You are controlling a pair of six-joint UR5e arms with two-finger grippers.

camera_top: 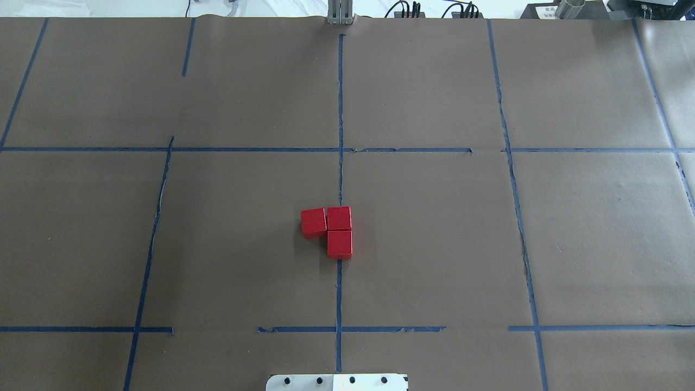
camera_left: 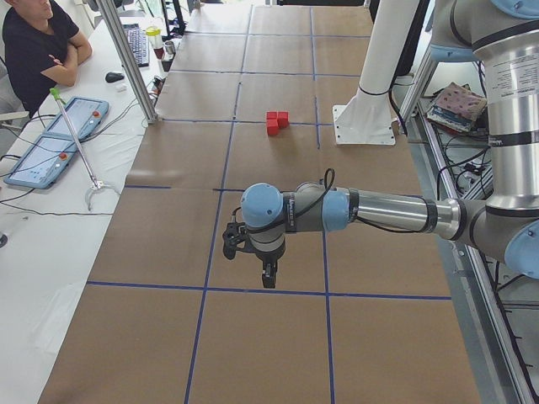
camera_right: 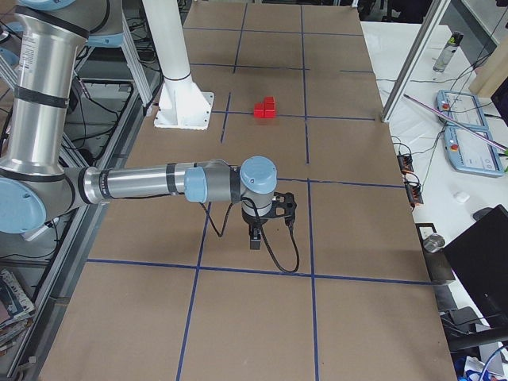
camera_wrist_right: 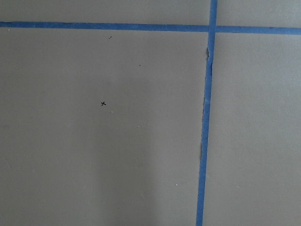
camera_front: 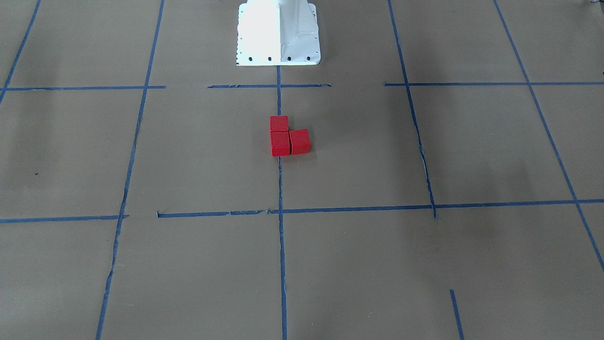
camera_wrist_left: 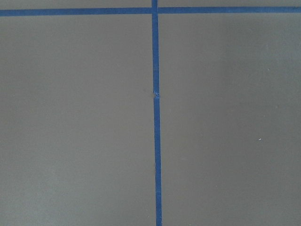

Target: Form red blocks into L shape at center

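Three red blocks sit touching in an L shape at the center (camera_top: 380, 217) of the brown paper, on the long blue tape line. In the overhead view two lie side by side (camera_top: 314, 222) (camera_top: 339, 218) and the third (camera_top: 340, 244) lies nearer the robot. They also show in the front-facing view (camera_front: 280, 144). My left gripper (camera_left: 268, 278) hangs over bare paper far from the blocks, in the exterior left view only. My right gripper (camera_right: 255, 238) does likewise, in the exterior right view only. I cannot tell whether either is open or shut. Both wrist views show only paper and tape.
The white robot base (camera_front: 278, 33) stands behind the blocks. A seated person (camera_left: 34, 42) and tablets (camera_left: 55, 139) are at a side table along the far edge. Another side table with control panels (camera_right: 468, 135) shows in the exterior right view.
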